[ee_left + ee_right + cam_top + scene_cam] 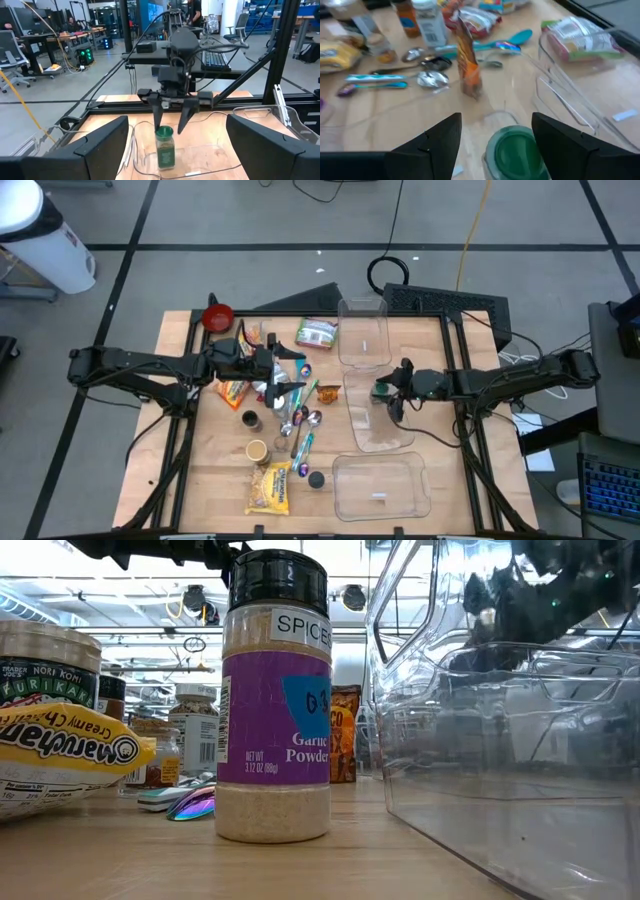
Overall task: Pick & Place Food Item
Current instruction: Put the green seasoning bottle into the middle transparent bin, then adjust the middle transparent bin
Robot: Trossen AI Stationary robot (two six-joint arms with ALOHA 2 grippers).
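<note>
the green-lidded spice jar stands upright inside the middle clear plastic container, on the table's right half. the right gripper hangs directly over it with its fingers spread, one on each side of the lid and clear of the glass; from the right wrist view the green lid sits between the two dark fingers. a second clear container lies toward the far edge of the table and a third toward the near edge, and both look bare inside.

the left gripper hovers over the clutter on the table's left half, its fingers open and holding nothing. beneath and around it lie coloured spoons, small bottles and snack packets. a garlic powder shaker stands near the front edge beside a yellow noodle packet. a red bowl sits at the far left corner.
</note>
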